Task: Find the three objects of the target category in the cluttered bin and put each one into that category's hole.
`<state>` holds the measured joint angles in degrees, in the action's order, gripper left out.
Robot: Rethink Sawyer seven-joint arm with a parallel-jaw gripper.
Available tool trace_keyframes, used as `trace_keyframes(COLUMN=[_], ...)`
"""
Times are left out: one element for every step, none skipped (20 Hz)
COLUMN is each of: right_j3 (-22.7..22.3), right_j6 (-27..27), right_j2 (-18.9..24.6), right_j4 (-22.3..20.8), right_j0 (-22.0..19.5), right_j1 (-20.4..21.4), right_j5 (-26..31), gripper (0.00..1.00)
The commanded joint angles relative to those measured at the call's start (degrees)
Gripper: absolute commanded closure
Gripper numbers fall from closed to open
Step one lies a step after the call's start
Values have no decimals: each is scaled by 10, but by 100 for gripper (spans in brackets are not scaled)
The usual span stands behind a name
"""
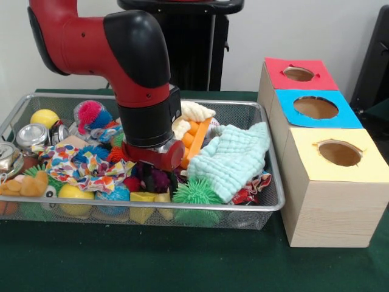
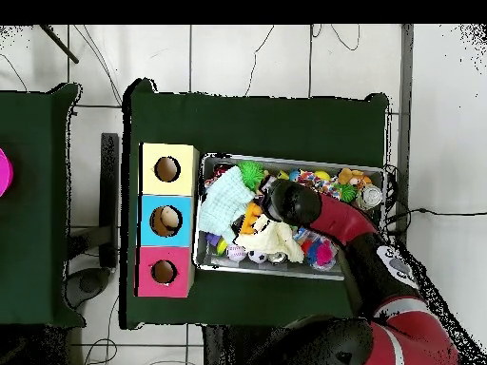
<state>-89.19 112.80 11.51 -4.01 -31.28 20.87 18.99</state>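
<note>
- Bin (image 1: pixel 267 204), front view: a wire-mesh basket on the green-covered bench (image 1: pixel 182 261), packed with mixed items.
- Contents seen here: a pale mint cloth (image 1: pixel 234 159) draped at the end nearest the boxes, a green spiky ball (image 1: pixel 196 192) just in front of it, an orange plastic piece (image 1: pixel 197 141) leaning behind it, a multicoloured spotted fabric (image 1: pixel 85 165) in the middle, a yellow ball (image 1: pixel 44 117) and metal cans (image 1: pixel 31 135) at the far end from the boxes, and a tan plush toy (image 1: pixel 27 184) at the front corner.
- The red and black arm (image 1: pixel 130 73) reaches down into the middle of the bin; its wrist ends among the clutter.
- The pincer is buried behind the wrist and toys; I cannot tell whether it is wide, narrow or holding anything.
- Three wooden boxes stand beside the bin in a row, each with a round hole on top: red box (image 1: pixel 304 82) farthest back, blue box (image 1: pixel 343 115) in the middle, yellow box (image 1: pixel 364 158) nearest.
- Overhead view: the bin (image 2: pixel 285 271) lies just beside the box row, yellow box (image 2: pixel 152 157), blue box (image 2: pixel 147 204), red box (image 2: pixel 147 285) in line.
- The arm (image 2: pixel 338 219) crosses the bin, its black end over the middle.
- The mint cloth (image 2: pixel 224 201) lies at the bin's end nearest the boxes; the green spiky ball (image 2: pixel 251 172) is at the rim beside it.
</note>
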Motion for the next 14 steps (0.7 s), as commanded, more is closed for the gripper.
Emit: trace_keyframes(right_j3=[-70,-65,-64,-62,-60,-59,-57,-58,-59,-60,-61,-62,-63,-63], right_j6=[65,62,61,61,60,58,54,50,45,43,42,41,39,37], right_j2=[97,96,100,102,104,107,107,110,116,117,119,121,122,122], right_j4=[3,-5,-6,-7,-6,-7,-11,-16,-24,-31,-32,-33,-35,-36], right_j0=[-6,-7,-10,-11,-12,-14,-14,-17,-21,-23,-25,-26,-28,-28], right_j1=[-58,-64,-70,-74,-76,-79,-79,-81,-83,-84,-85,-85,-85,-85], right_j5=[-76,-90,-98,-102,-103,-104,-107,-113,-123,-133,-133,-134,-134,-135], gripper=[0,0,0,0,0,0,0,0,0,100,100,100,100,100])
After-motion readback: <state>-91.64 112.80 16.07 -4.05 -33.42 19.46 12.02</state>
